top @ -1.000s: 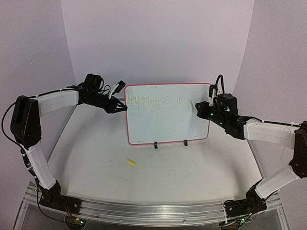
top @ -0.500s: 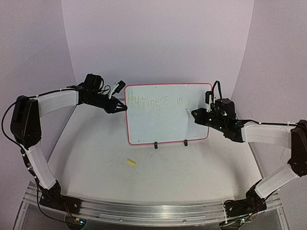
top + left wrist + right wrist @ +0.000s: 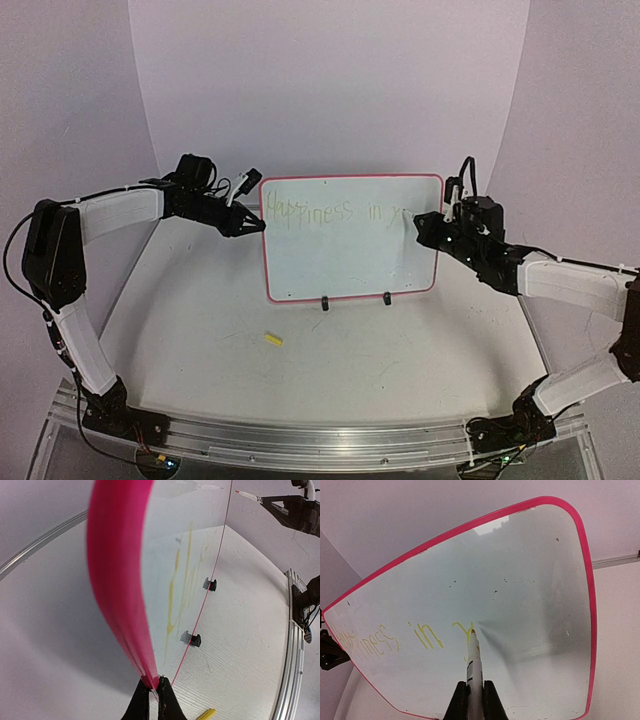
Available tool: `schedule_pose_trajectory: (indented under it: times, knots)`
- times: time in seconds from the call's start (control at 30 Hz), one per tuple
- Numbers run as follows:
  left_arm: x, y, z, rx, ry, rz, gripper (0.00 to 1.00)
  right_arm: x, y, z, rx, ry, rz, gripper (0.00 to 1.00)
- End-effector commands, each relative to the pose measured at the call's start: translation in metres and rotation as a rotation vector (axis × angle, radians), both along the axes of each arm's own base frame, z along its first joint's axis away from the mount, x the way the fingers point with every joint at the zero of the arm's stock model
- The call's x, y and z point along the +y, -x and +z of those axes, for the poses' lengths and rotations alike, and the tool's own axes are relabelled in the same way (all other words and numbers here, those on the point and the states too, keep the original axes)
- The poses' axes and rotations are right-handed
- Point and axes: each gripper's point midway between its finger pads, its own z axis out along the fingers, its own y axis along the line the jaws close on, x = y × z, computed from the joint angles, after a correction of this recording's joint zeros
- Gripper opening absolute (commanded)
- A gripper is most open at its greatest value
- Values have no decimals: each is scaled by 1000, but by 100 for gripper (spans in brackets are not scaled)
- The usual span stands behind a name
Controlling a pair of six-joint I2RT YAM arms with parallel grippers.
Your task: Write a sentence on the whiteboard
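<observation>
The left arm (image 3: 115, 212) rises from its base to a high, sharply bent elbow, and its white forearm reaches forward and inward, roughly level. At its end the left gripper (image 3: 258, 226) points inward, its two black fingers (image 3: 142, 705) pinched together on the rim of the whiteboard (image 3: 120, 580) just ahead of their tips. The right arm (image 3: 565, 280) mirrors it with a lower elbow, its forearm climbing gently toward the wrist, which is lit with small green lights. The right gripper (image 3: 420, 222) points inward toward the left one, jaws closed on a marker (image 3: 473, 655) that sticks out straight ahead between the fingertips.
</observation>
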Motion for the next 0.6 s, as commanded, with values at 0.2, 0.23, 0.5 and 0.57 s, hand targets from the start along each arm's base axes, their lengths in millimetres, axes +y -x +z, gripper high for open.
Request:
schedule_pose_trajectory:
  times: [0.2, 0.23, 0.5, 0.57]
  knots:
    - [-5, 6, 17, -68, -8, -28, 0, -4, -18, 13, -31, 36, -49, 0]
    - [-4, 6, 17, -68, -8, -27, 0, -4, -19, 14, -34, 38, -52, 0]
    - [-4, 6, 16, -68, -9, -28, 0, -2, -23, 16, -41, 47, -42, 0]
    - [-4, 6, 18, -71, -8, -27, 0, 0, -23, 16, -42, 50, -25, 0]
